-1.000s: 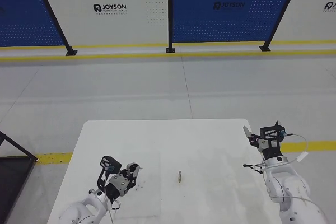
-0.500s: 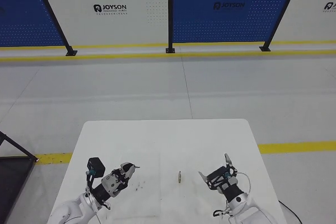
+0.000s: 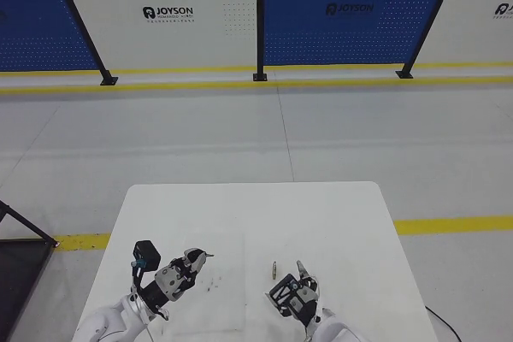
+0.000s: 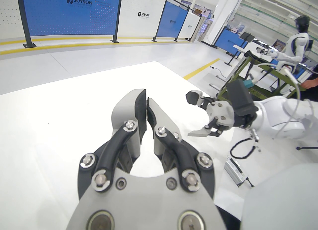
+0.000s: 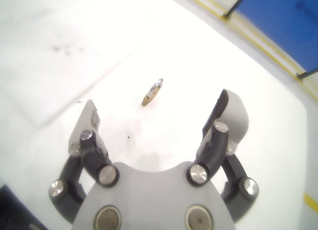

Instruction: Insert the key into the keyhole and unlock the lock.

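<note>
The lock (image 3: 274, 270) rests on the table (image 3: 342, 214), in the near half, close to the centre line. My left gripper (image 3: 201, 256) sits over the table to the left of the lock, well apart from it. My right gripper (image 3: 286, 285) sits just beside the lock, on its near right side. The lock lies ahead of my right fingertips, touching neither.

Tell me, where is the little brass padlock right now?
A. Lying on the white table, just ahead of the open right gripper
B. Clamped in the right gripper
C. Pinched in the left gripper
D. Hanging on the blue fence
A: the brass padlock lies free on the white table, and the right gripper is near it with its fingers spread, not touching it.
</note>
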`<state>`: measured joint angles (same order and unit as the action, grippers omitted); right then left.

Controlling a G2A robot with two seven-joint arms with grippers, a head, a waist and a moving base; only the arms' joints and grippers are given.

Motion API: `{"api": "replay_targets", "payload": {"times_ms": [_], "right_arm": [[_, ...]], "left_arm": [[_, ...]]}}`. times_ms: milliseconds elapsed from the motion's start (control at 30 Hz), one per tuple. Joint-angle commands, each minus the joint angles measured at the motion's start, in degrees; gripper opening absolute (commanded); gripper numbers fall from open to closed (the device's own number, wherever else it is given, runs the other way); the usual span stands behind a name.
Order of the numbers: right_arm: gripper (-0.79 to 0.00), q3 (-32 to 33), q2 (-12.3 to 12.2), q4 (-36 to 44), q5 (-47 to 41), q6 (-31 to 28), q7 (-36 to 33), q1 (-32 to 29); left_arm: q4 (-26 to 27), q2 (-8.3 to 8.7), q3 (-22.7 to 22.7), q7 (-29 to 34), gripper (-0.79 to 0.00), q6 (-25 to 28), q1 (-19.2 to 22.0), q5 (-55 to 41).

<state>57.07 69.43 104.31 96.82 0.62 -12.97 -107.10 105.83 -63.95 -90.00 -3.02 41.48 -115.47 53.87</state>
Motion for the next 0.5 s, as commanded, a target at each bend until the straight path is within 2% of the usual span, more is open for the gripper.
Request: {"api": "replay_targets", "payload": {"times_ms": [0, 400, 467], "right_arm": [[0.0, -1.1, 0.5, -2.0, -1.7, 1.5, -1.2, 1.7], [0.0, -6.5, 3.4, -11.4, -10.9, 7.0, -2.5, 9.5], [-0.049, -6.8, 3.8, -12.3, -11.7, 8.4, -1.9, 10.1]], "left_arm": [[0.0, 0.0, 0.0, 0.0, -0.785, 0.0, 0.0, 0.0], [0.0, 0.0, 0.0, 0.0, -0.785, 0.0, 0.0, 0.0], [0.0, 0.0, 0.0, 0.0, -0.785, 0.0, 0.0, 0.0]]}}
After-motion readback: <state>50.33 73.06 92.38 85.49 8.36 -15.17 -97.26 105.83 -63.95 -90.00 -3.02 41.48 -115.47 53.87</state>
